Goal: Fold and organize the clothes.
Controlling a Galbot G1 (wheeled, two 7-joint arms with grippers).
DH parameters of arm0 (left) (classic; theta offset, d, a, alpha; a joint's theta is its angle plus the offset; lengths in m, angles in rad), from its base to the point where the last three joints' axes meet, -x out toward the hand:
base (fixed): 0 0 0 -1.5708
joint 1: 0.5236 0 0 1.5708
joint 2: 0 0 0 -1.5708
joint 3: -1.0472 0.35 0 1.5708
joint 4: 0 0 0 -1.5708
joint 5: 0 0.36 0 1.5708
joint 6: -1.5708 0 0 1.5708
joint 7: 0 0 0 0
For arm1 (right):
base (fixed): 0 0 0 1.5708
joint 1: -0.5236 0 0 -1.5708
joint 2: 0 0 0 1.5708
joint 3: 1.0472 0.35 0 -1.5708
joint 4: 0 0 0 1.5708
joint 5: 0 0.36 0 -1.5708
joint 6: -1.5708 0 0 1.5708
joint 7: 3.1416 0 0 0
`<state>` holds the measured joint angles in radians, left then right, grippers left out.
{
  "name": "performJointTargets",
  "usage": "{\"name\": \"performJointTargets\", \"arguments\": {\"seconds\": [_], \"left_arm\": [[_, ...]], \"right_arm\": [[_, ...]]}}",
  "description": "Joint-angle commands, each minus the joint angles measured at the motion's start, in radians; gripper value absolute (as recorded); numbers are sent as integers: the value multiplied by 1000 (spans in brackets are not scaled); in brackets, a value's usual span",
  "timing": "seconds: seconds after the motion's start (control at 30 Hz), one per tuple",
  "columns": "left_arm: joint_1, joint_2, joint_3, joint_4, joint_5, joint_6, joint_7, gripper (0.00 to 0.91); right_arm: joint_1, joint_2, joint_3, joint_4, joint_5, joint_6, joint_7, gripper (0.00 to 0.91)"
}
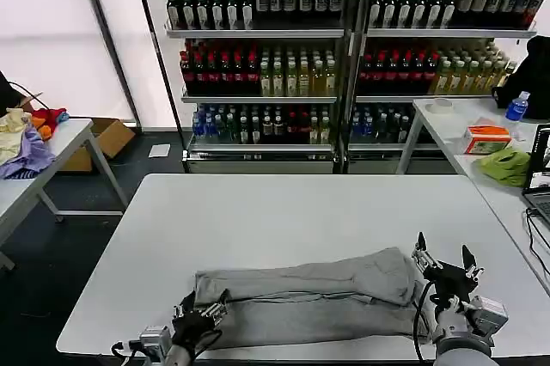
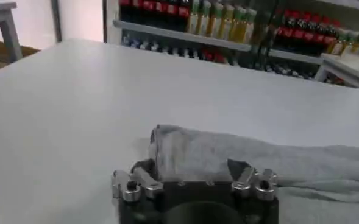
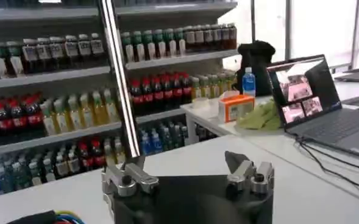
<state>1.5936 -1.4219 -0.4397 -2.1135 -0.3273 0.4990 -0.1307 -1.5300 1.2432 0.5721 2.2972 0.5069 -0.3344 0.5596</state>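
Head view: folded grey trousers are laid on the tabletop (image 1: 284, 211), flanked by left gripper (image 1: 202, 313) and right gripper (image 1: 445, 260), fingers spread wide, nothing held.

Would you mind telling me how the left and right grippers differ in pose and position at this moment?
The left gripper sits low at the near left end of the folded grey trousers, fingers at the cloth; the right gripper is raised beyond the trousers' right end, clear of it. The left gripper points across the table toward the trousers; the right gripper's fingers point upward, toward the shelves. Both are open and hold nothing.
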Motion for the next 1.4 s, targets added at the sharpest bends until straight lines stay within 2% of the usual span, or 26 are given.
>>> {"name": "performJointTargets", "arguments": {"seconds": [0.03,0.13,0.3,0.5,0.7,0.83,0.93,1.0,1.1,1.2,1.3,1.4], "left_arm": [[2,-10,-5,44,4,-6,10,50],[3,-7,-6,56,1,-10,18,10],[-1,3,-12,70,-1,-12,35,10],[-16,18,-37,124,15,-55,56,10],[-53,74,-165,121,-21,-56,54,0],[-74,178,-344,114,-92,-43,52,0],[-74,285,-503,118,-174,-33,49,0],[-62,390,-589,155,-211,-33,53,0],[-60,492,-701,199,-241,-33,55,10],[-65,562,-771,234,-243,-23,59,0],[-64,585,-788,211,-255,-3,64,10],[-64,572,-752,179,-241,5,63,0]], "right_arm": [[1,1,3,6,3,3,1,907],[2,0,7,4,5,3,0,907],[4,2,8,-3,10,3,-1,907],[6,4,8,-8,15,6,0,907],[17,-1,11,-16,24,5,-1,907],[28,-2,-2,-24,24,5,-1,907],[37,0,-12,-30,23,4,-2,907],[45,0,-23,-35,22,4,-5,907],[54,1,-36,-39,20,4,-5,907],[62,4,-53,-43,19,4,-5,907],[64,8,-64,-45,17,3,-5,907],[59,11,-65,-41,16,3,-6,907]]}}
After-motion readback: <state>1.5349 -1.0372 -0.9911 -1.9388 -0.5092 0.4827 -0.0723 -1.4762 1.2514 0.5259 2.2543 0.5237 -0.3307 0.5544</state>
